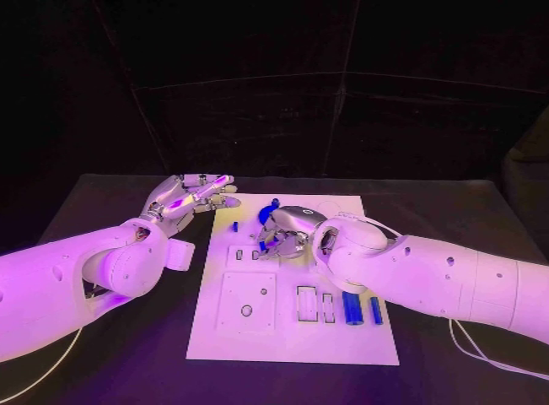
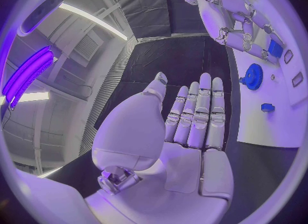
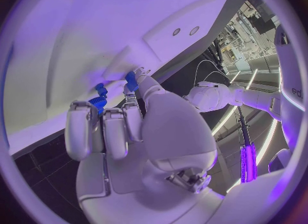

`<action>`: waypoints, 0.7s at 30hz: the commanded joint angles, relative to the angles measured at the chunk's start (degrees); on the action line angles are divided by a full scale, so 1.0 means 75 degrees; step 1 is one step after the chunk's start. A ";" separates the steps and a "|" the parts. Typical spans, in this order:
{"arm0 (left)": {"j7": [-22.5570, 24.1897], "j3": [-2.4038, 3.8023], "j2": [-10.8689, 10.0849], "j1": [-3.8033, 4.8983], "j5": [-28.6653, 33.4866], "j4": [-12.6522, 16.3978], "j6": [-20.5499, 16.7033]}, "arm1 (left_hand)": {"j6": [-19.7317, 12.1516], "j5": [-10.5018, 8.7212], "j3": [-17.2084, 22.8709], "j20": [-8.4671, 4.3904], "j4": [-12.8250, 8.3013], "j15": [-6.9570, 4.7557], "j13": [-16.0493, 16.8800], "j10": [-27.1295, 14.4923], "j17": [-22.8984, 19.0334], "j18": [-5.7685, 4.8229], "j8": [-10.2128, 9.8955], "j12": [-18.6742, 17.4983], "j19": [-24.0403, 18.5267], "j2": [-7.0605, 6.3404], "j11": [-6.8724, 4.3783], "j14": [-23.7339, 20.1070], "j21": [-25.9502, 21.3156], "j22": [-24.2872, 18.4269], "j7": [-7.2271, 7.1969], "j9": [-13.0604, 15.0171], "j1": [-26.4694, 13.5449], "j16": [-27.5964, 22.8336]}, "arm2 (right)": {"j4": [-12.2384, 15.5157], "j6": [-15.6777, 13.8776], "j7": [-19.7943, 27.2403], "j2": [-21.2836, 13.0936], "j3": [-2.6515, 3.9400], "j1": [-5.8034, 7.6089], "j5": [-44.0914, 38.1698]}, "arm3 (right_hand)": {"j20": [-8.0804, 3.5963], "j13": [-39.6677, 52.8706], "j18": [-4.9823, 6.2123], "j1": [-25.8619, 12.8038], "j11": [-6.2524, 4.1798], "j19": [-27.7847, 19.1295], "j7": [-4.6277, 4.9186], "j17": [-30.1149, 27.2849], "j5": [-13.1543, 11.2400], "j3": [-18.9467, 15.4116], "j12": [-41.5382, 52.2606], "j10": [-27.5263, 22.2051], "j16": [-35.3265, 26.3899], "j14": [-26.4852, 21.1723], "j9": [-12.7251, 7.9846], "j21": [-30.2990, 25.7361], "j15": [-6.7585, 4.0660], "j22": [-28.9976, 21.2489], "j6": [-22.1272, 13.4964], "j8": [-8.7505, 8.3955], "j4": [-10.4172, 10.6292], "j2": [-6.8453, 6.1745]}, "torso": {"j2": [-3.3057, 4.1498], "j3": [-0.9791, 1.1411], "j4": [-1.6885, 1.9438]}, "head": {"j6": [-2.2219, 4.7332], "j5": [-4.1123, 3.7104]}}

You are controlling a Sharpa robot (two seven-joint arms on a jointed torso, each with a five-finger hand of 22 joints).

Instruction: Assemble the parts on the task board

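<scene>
The white task board [image 1: 226, 333] lies in the middle of the black table. My right hand [image 1: 293, 229] reaches down over the board's far half and pinches a small blue part [image 3: 131, 80] between thumb and a finger, above the board's surface; the same part [image 2: 276, 48] also appears in the left wrist view. A blue gear [image 1: 268, 211] stands just beyond that hand, also seen as the gear [image 2: 252, 76]. My left hand [image 1: 189, 196] hovers beside the board's far left corner, palm sideways, its fingers [image 2: 199, 111] stretched out and holding nothing.
Two long blue parts [image 1: 351, 308] lie side by side at the board's near right. A small blue piece [image 2: 267, 108] stands near the gear. Empty recesses [image 1: 248, 302] mark the board's near left. Bare black table [image 1: 104, 198] surrounds the board.
</scene>
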 commanded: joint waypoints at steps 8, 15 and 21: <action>0.0061 0.0007 0.0008 0.0014 -0.0027 -0.0003 0.0074 | -0.0017 -0.0047 -0.0034 0.0021 -0.0031 0.0048 -0.0010 -0.0052 0.0007 0.0118 -0.0041 -0.0048 0.0013 0.0040 -0.0018 -0.0004 -0.0052 -0.0012 0.0032 -0.0005 -0.0026 -0.0046 | 0.0073 0.0440 -0.0112 -0.0072 -0.0012 -0.0012 -0.0238 | -0.0039 0.0556 -0.0038 -0.0051 0.0003 -0.0026 -0.0099 0.0864 0.0067 0.0059 -0.0041 -0.0025 -0.0026 0.0586 0.0008 -0.0027 -0.0050 -0.0015 0.0172 0.0043 -0.0001 -0.0101 | -0.0003 -0.0006 0.0001 | -0.0023 0.0018; 0.0060 0.0007 0.0008 0.0014 -0.0027 -0.0003 0.0074 | -0.0017 -0.0047 -0.0034 0.0021 -0.0031 0.0048 -0.0010 -0.0052 0.0007 0.0118 -0.0041 -0.0048 0.0013 0.0040 -0.0018 -0.0004 -0.0052 -0.0012 0.0032 -0.0005 -0.0026 -0.0046 | 0.0101 0.0590 -0.0170 -0.0082 -0.0013 -0.0013 -0.0244 | -0.0035 0.0527 -0.0036 -0.0218 0.0022 -0.0034 -0.0075 0.0856 0.0057 0.0050 -0.0083 -0.0047 -0.0033 0.0585 -0.0006 -0.0039 -0.0039 -0.0033 0.0122 -0.0001 0.0020 -0.0220 | -0.0001 -0.0009 -0.0004 | -0.0042 0.0032; 0.0055 0.0007 0.0008 0.0014 -0.0027 0.0000 0.0082 | -0.0017 -0.0047 -0.0034 0.0021 -0.0031 0.0048 -0.0010 -0.0052 0.0007 0.0118 -0.0041 -0.0048 0.0013 0.0040 -0.0018 -0.0004 -0.0052 -0.0012 0.0032 -0.0005 -0.0026 -0.0046 | 0.0101 0.0530 -0.0279 -0.0086 -0.0015 -0.0014 -0.0330 | -0.0016 0.0421 -0.0029 -0.0339 0.0057 -0.0056 -0.0031 0.0828 0.0004 0.0043 -0.0220 -0.0129 -0.0049 0.0579 -0.0022 -0.0060 -0.0013 -0.0072 0.0007 -0.0078 0.0031 -0.0329 | -0.0001 -0.0007 0.0001 | -0.0022 0.0004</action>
